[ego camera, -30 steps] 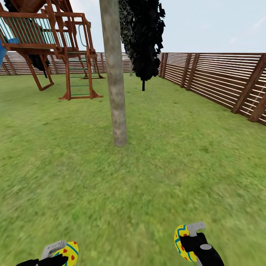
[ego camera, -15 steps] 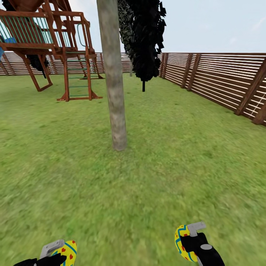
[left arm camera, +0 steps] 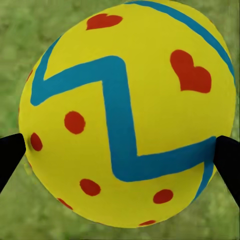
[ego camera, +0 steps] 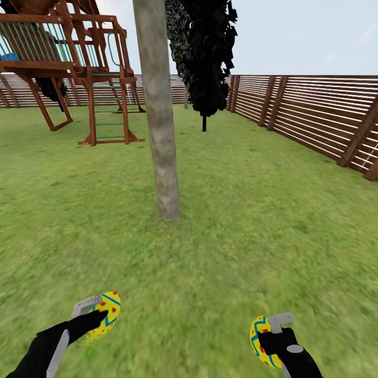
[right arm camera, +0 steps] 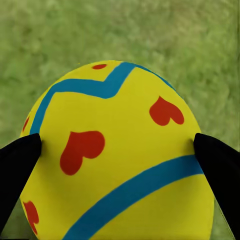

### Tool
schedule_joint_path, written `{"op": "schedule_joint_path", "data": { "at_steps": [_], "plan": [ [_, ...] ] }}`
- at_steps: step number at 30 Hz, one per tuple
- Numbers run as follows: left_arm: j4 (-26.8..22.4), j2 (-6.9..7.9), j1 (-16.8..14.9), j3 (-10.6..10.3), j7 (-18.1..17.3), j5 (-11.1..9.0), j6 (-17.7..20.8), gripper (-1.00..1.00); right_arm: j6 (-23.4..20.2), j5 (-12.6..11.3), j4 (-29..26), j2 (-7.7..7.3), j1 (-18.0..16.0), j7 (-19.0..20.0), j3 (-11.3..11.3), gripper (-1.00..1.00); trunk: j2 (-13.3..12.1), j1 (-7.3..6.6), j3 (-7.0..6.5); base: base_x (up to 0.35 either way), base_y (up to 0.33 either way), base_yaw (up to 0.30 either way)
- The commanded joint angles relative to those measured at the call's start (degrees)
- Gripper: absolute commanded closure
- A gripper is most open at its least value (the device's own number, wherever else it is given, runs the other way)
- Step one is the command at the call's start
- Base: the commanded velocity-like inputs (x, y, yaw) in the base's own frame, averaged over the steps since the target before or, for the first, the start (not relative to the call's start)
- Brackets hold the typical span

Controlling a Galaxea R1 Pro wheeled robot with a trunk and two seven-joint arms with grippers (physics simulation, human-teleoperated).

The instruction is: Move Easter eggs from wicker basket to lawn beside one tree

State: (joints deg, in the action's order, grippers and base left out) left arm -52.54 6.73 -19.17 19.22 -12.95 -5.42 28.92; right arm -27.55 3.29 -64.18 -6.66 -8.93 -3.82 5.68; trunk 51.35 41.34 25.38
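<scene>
1. Your left gripper is pinching a bright yellow Easter egg with a teal zigzag and red hearts and dots. In the left wrist view its two black fingertips press on opposite sides of the shell, with blurred grass behind it.

2. Your right gripper pinches a second yellow egg with teal bands and red hearts in the same way, one dark fingertip on each flank, grass beyond the egg.

3. Both eggs hang above the mottled green lawn, not resting on it. The left gripper is held farther forward than the right.

4. Ahead of both jaws, and between them in line, stands the pale grey-brown mottled tree trunk. Its foot is well apart from either egg.

5. Beyond the trunk you have a near-black conifer; ahead of the left jaws stands a red-brown wooden playset with a ladder, and a brown slatted fence runs along the right.

6. By my reading you are in the carrying step: two eggs in hand, heading for this tree. I see neither the third egg nor the basket here.

7. Next, close the gap to the trunk's foot, then lower each arm to the grass before easing the jaws apart. Round shells may roll, so set them down low and gently.
</scene>
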Motion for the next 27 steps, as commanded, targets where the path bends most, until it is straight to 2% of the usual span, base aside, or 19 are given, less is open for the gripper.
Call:
{"op": "schedule_joint_path", "data": {
  "at_steps": [1,4,13,15,16,17,18,19,20,21,22,23,24,25,27],
  "plan": [
    [3.0,-0.05,-1.9,0.1,-0.1,-0.4,0.4,1.0,-0.4,0.3,-0.1,-0.09,0.0,-0.3,0.2,1.0,0.0,0.04,0.07,0.34,0.0,0.0],
    [6.9,-0.04,-4.7,0.1,-0.1,-0.3,0.1,1.0,-0.5,0.5,-1.2,-0.11,0.0,-0.3,0.2,1.0,0.0,0.04,0.07,0.34,0.0,0.0],
    [10.0,-0.04,-5.0,0.0,-0.2,0.0,0.0,1.0,-0.4,0.7,-1.6,-0.11,0.0,-0.2,0.1,1.0,0.0,0.04,0.07,0.34,0.0,0.0],
    [10.1,0.14,-5.0,0.2,-0.2,-0.1,0.1,1.0,-0.1,0.5,-2.3,-0.55,0.0,0.1,0.2,1.0,0.0,0.04,0.07,0.34,0.0,0.0],
    [10.1,0.18,-5.0,0.3,-0.2,-0.1,0.1,1.0,2.1,0.3,-2.7,-1.05,0.0,0.1,0.3,1.0,0.0,0.04,0.07,0.34,0.0,0.0],
    [10.1,0.15,-5.0,0.3,-0.2,0.0,0.1,1.0,6.4,0.4,-3.4,-1.33,0.0,0.0,0.4,1.0,0.0,0.04,0.07,0.34,0.0,0.0],
    [10.1,0.14,-5.0,0.2,-0.2,0.0,0.1,1.0,8.1,0.4,-2.0,-1.45,0.0,-0.2,0.2,1.0,0.0,0.04,0.07,0.34,0.0,0.0],
    [10.1,0.13,-5.0,0.2,-0.2,-0.1,0.2,1.0,6.8,0.3,-1.1,-1.53,0.0,-0.3,-0.3,1.0,0.0,0.04,0.07,0.34,0.0,0.0],
    [10.1,0.15,-5.0,0.2,-0.2,-0.1,0.2,1.0,3.5,0.3,-2.2,-1.41,-0.3,-0.4,-0.7,1.0,0.0,0.04,0.07,0.34,0.0,0.0],
    [10.1,0.19,-5.0,0.3,-0.2,-0.1,0.3,1.0,0.7,0.6,-3.5,-1.17,-1.4,-0.5,-0.9,1.0,0.0,0.04,0.07,0.34,0.0,0.0],
    [10.1,0.26,-5.0,0.3,-0.2,-0.1,0.4,1.0,-2.2,0.7,-0.3,-1.07,-6.4,-0.5,-1.0,1.0,0.0,0.04,0.07,0.34,0.0,0.0],
    [10.1,0.19,-5.0,0.3,-0.2,-0.1,0.4,1.0,-2.3,0.5,5.4,-1.07,-9.9,-0.5,-1.0,1.0,0.0,0.04,0.07,0.34,0.0,0.0],
    [10.1,0.16,-5.0,0.3,-0.2,0.0,0.4,1.0,-0.9,0.4,8.0,-1.08,-11.7,-0.4,-1.0,1.0,0.0,0.04,0.07,0.34,0.0,0.0],
    [10.1,0.2,-5.0,0.3,-0.2,0.0,0.4,1.0,0.2,0.5,7.4,-0.64,-12.6,-0.4,-0.9,1.0,0.0,0.04,0.07,0.34,0.0,0.0],
    [10.2,0.11,-5.0,0.3,-0.2,0.0,0.3,1.0,-1.0,0.9,7.7,0.96,-13.7,-1.0,-0.9,1.0,0.0,0.04,0.07,0.34,0.0,0.0]
  ]
}}
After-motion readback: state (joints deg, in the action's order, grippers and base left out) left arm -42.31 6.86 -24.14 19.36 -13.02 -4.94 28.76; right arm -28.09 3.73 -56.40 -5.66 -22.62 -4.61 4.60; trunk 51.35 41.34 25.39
